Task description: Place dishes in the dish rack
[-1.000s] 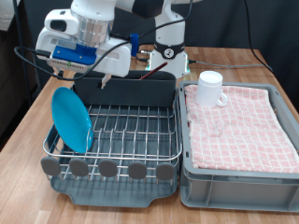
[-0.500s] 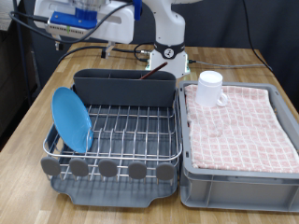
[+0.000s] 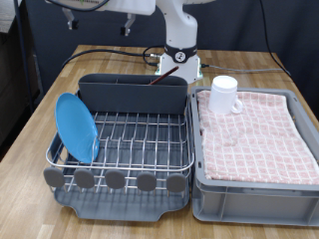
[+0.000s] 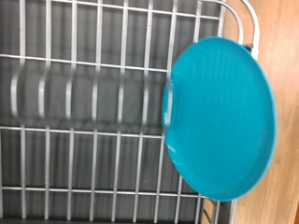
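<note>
The light-blue plate (image 3: pixel 76 126) stands on edge in the dish rack (image 3: pixel 120 179), at the exterior view's left end of the wire grid. The wrist view looks straight down on the same plate (image 4: pixel 220 117) and the rack's wires (image 4: pixel 84 112); no fingers show there and nothing is between them. A slim reddish-brown wooden spoon (image 3: pixel 158 81) leans in the tall grey cutlery box (image 3: pixel 134 96). The white mug (image 3: pixel 225 95) stands on the pink checked towel. Only the lower edge of the gripper's hand (image 3: pixel 105 6) shows, high above the rack at the exterior view's top.
A grey bin (image 3: pixel 254 189) lined with the pink checked towel (image 3: pixel 257 134) sits at the rack's right in the exterior view. The robot base (image 3: pixel 179 55) and black cables lie behind the rack. Wooden table (image 3: pixel 30 149) shows around both.
The hand has risen from just above the cutlery box, up and almost out of the exterior view's top. The plate, mug and spoon have stayed where they were.
</note>
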Controlling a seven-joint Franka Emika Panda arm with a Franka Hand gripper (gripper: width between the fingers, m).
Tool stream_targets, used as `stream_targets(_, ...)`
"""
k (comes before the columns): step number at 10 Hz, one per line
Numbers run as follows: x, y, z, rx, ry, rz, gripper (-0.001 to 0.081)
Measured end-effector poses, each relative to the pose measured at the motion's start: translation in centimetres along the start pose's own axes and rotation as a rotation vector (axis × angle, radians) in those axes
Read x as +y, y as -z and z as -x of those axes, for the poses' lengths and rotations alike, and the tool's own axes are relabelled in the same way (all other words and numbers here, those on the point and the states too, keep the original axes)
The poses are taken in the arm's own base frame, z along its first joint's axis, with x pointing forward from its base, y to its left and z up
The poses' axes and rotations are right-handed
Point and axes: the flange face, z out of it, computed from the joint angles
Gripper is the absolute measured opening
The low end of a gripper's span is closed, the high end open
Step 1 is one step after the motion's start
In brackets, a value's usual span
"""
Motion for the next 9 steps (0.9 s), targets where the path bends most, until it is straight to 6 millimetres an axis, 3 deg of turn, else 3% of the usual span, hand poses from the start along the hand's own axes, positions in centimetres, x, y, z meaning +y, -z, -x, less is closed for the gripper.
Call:
stream_targets(5, -7.0, 2.3, 5.4, -0.044, 0.146, -0.008, 0.0802)
stream_targets(9, -11.4, 2.5, 10.8, -0.006, 0.258, 0.005, 0.0802)
